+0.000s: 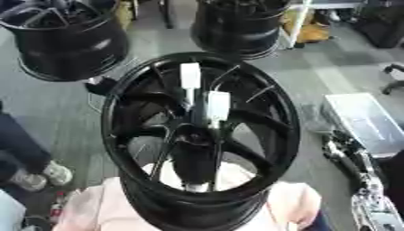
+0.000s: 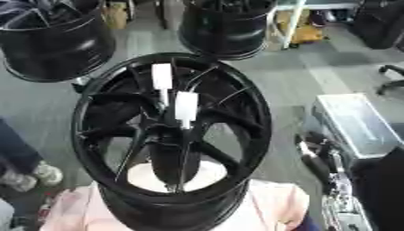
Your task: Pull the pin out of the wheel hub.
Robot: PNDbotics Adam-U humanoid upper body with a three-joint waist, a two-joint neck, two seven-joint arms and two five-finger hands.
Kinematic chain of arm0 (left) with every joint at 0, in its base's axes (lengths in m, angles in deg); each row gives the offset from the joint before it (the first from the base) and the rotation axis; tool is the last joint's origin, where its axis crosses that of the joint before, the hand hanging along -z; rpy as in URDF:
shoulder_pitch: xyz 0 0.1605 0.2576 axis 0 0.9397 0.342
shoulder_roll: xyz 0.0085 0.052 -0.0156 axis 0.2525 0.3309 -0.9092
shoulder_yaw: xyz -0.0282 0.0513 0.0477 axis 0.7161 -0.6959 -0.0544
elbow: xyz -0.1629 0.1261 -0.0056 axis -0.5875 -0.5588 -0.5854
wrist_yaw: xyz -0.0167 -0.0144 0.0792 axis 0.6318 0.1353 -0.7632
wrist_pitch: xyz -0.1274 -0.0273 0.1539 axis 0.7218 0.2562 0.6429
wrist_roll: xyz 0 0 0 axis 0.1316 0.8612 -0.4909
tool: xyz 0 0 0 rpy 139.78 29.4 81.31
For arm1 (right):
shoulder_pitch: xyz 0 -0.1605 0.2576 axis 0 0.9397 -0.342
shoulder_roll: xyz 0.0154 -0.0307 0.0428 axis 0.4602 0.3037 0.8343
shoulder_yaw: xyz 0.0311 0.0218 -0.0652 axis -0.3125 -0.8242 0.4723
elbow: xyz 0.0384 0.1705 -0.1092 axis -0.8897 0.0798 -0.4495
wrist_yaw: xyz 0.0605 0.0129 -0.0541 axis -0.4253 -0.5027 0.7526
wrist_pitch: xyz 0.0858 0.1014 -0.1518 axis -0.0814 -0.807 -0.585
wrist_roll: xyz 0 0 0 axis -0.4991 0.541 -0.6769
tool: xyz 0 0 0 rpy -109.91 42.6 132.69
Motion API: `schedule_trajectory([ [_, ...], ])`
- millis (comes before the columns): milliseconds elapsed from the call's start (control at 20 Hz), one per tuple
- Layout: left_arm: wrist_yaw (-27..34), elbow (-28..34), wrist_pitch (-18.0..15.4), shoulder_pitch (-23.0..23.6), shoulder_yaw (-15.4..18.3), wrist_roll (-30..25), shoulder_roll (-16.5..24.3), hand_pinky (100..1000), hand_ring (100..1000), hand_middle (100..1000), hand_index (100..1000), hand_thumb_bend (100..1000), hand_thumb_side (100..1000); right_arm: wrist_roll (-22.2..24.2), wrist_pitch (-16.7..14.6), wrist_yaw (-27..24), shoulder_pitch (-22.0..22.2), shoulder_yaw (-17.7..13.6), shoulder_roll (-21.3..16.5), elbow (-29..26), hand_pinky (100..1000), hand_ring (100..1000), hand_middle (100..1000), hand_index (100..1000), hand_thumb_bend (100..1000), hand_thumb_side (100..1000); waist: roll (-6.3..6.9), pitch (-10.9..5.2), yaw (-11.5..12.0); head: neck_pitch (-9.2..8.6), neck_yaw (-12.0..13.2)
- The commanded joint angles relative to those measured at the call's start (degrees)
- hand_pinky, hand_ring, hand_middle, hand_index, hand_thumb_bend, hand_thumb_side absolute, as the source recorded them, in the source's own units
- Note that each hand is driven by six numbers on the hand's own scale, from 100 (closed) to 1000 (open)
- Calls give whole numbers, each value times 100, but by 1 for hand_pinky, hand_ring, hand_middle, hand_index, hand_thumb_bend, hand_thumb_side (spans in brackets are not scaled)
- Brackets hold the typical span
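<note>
Grey workshop floor point(image 1: 47, 99) all round. At 10 o'clock, a spare black wheel point(image 1: 71, 45) raised above that floor. At 8 o'clock, a person's pale shoe point(image 1: 55, 173) beside a dark trouser leg, well apart from the work.

Dead centre, the black wheel hub point(image 1: 112, 122), open face tilted up toward the camera, spokes running in to a dark middle, seated on a pale pink cover point(image 1: 293, 203) that spreads out under it toward 6 o'clock. Inside the hub, an upper white pin point(image 1: 190, 76) toward 12 o'clock, with a second white pin point(image 1: 218, 106) just beside it, lower and a touch to the right. Both upright among the spokes, nothing gripping either.

At 12 o'clock, another dark wheel point(image 1: 236, 27) farther back, raised above the floor. At 3 o'clock, a silvery lidded case point(image 1: 367, 122) on the ground. Just below it, near 4 o'clock, the black-and-silver right hand point(image 2: 309, 151), down by the hub's right side and apart from its rim, touching neither pin. Released, not clenched.
</note>
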Motion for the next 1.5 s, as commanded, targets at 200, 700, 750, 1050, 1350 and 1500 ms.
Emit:
schedule_trajectory([
  [200, -77, 140, 23, -51, 38, 38, 106, 692, 643, 630, 826, 792, 665, 13, -4, 12, -46, -34, -43, -100, 686, 666, 737, 828, 299, 392, 21, -58, -5, -13, -29],
  [700, -310, -97, -697, -557, -290, -93, 1905, 701, 664, 642, 811, 631, 395, 30, 21, 39, -54, -2, -86, -94, 686, 665, 736, 825, 291, 397, 101, -77, -114, -13, -33],
  [750, -383, -238, -933, -708, -481, -181, 2421, 711, 677, 655, 821, 631, 366, 37, 26, 51, -54, 5, -104, -95, 685, 665, 735, 825, 290, 397, 133, -85, -145, -13, -26],
  [1050, -978, -1374, -2436, -1785, -1903, -737, 4625, 759, 720, 723, 859, 618, 320, 113, 45, 113, -66, 80, -170, -97, 685, 665, 735, 824, 294, 398, 233, -120, -310, -13, 63],
  [1350, -1650, -2392, -3550, -3707, -3655, -2045, 4564, 777, 736, 747, 879, 596, 282, 192, 48, 162, -50, 136, -231, -82, 685, 665, 735, 824, 296, 398, 304, -196, -443, -13, 181],
  [1500, -1994, -3152, -3844, -4649, -4115, -2826, 3768, 781, 741, 755, 885, 613, 305, 184, 47, 166, -45, 124, -239, -76, 685, 665, 735, 824, 297, 399, 307, -226, -464, -13, 207],
])
